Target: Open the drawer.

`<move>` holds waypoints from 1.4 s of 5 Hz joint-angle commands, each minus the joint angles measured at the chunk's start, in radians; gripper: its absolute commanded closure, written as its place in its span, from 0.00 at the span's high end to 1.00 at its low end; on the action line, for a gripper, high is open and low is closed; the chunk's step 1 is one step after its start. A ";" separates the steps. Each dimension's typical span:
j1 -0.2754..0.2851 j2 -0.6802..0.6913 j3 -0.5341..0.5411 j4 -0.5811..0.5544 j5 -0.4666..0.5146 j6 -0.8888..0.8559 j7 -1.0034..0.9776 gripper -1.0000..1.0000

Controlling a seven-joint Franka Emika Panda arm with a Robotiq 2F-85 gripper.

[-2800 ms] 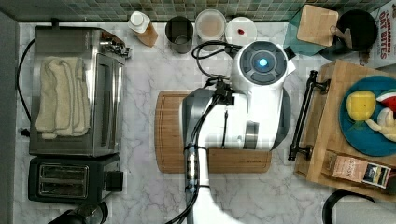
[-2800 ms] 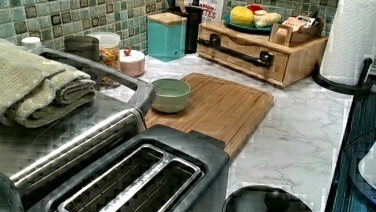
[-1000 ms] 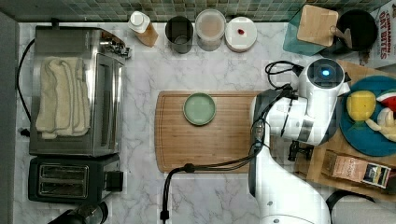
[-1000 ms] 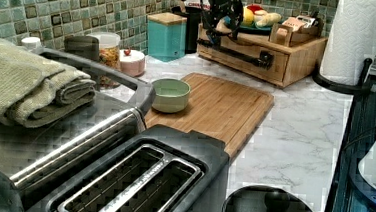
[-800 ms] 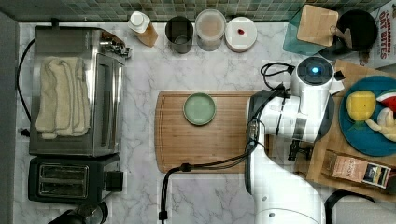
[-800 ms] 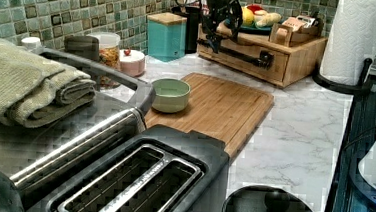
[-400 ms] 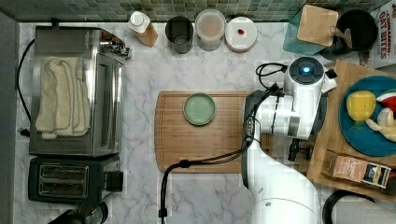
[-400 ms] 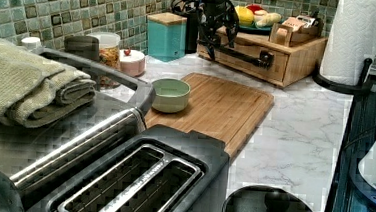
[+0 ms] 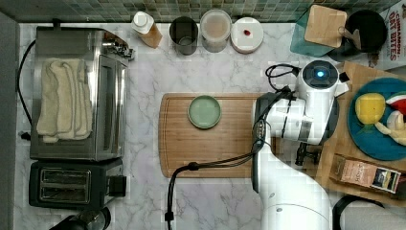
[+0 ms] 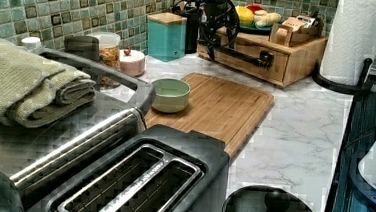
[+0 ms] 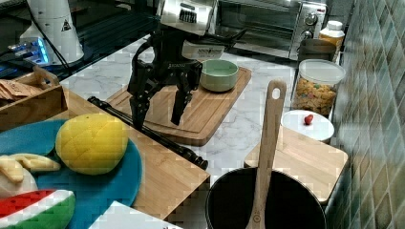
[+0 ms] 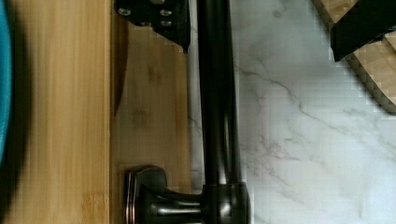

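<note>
Fingers (image 11: 177, 107) spread open, straddling black bar handle (image 11: 152, 136) of drawer (image 10: 249, 60) (one each side, no contact seen); drawer front flush, closed.

- The drawer (image 10: 259, 58) was light wood, shut flush in its box beneath a blue plate.
- Its long black bar handle (image 12: 217, 102) ran lengthwise across the front.

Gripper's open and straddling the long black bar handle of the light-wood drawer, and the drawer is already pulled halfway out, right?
Not quite. The gripper is open, with one finger on each side of the long black bar handle, but the light-wood drawer is not halfway out: in the left view its front sits about flush with the wooden box. The right view shows the straddle.
</note>
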 commanded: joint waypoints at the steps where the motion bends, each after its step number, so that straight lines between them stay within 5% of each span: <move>1: -0.083 0.068 0.027 -0.010 0.089 0.120 -0.075 1.00; 7: -0.057 0.096 0.123 -0.079 0.234 0.184 -0.116 1.00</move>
